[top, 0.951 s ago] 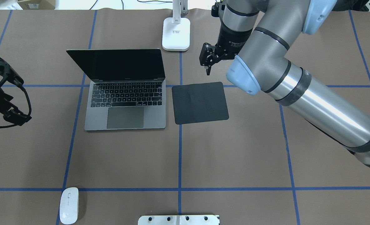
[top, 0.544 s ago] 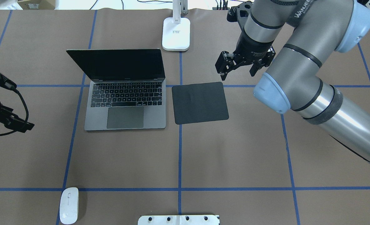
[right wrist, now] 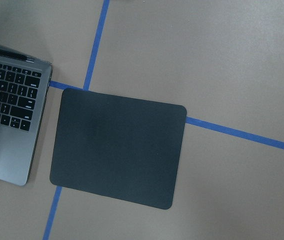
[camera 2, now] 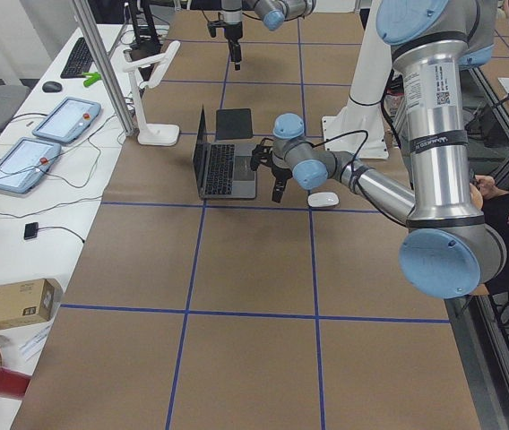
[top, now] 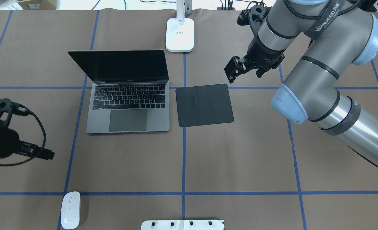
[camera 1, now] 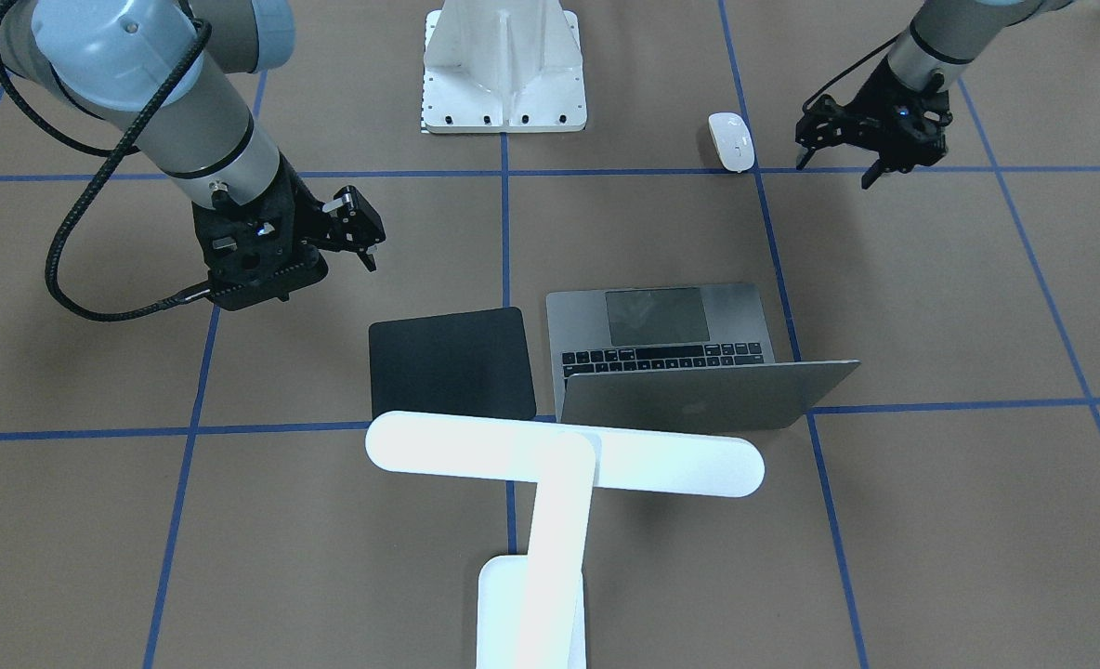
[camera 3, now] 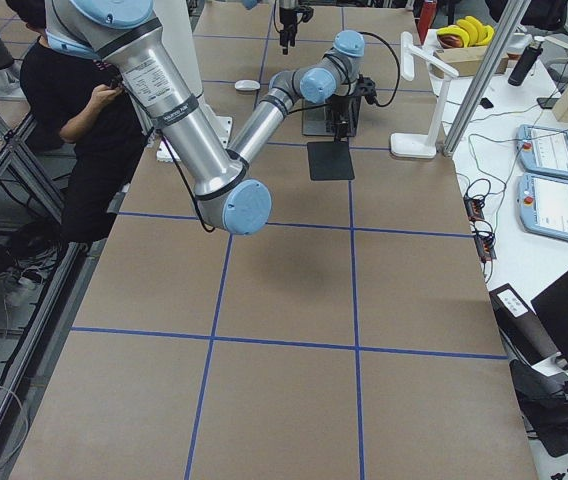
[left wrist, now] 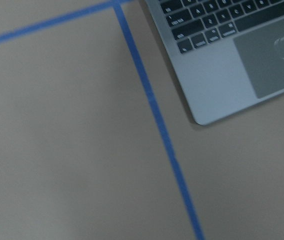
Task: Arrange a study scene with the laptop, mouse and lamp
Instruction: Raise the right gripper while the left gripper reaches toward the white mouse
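Overhead exterior view: the laptop [top: 128, 105] sits open on the brown table [top: 240, 153]. Its screen is dark. Its keys have small white letters on them. In the front-facing view its grey lid shows an apple logo [camera 1: 696, 407]. The laptop's long side runs across the table, from the robot's left to its right. The screen stands at the far edge and the trackpad is on the robot's side.

The lamp [top: 180, 33] stands just past the laptop's far right corner. Its base has a small label, too small to read. Its long bar head runs the same way as the laptop's long side.

The mouse [top: 70, 210] lies well apart from the laptop, nearer the robot and a bit to the left. It points away from the robot.

A black mouse pad [top: 204, 105] lies flat just beside the laptop's right side, not touching it. A white mount [top: 182, 224] sits on the robot's side of the laptop, well apart.

The right gripper [top: 244, 76] hangs in the air past the pad's far right corner, right of the laptop. Its fingers are spread and hold nothing. A strap on that arm reads something like "WANJEED" [top: 323, 24].

The left gripper [camera 1: 833, 175] hangs left of the laptop, near the mouse. Its fingers are spread wide and hold nothing.
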Available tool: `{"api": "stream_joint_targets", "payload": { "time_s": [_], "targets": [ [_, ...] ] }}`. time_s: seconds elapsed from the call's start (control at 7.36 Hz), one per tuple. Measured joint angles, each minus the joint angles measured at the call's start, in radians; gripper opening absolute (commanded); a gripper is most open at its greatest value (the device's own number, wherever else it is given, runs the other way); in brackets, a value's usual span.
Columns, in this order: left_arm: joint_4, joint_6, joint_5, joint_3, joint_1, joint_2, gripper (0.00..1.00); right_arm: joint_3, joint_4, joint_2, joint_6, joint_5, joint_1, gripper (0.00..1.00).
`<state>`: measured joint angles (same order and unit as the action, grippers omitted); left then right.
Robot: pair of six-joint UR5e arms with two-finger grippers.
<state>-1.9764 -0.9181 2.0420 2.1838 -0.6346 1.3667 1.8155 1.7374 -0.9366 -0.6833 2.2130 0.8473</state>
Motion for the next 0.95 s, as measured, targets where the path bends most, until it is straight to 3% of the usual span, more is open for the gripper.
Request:
{"api": "stream_joint_targets", "payload": {
  "time_s": [0.54,0.95],
  "targets": [
    [0.004,-0.255,-0.103,0.017,0.249,-0.030,1.00,0.002,-0.007,-0.001,0.027,-0.012,-0.016,1.00],
    [0.027,-0.387,-0.110,-0.005,0.308,-0.018,1.00,0.002,-0.006,-0.005,0.029,-0.027,-0.018,1.00]
  ]
}}
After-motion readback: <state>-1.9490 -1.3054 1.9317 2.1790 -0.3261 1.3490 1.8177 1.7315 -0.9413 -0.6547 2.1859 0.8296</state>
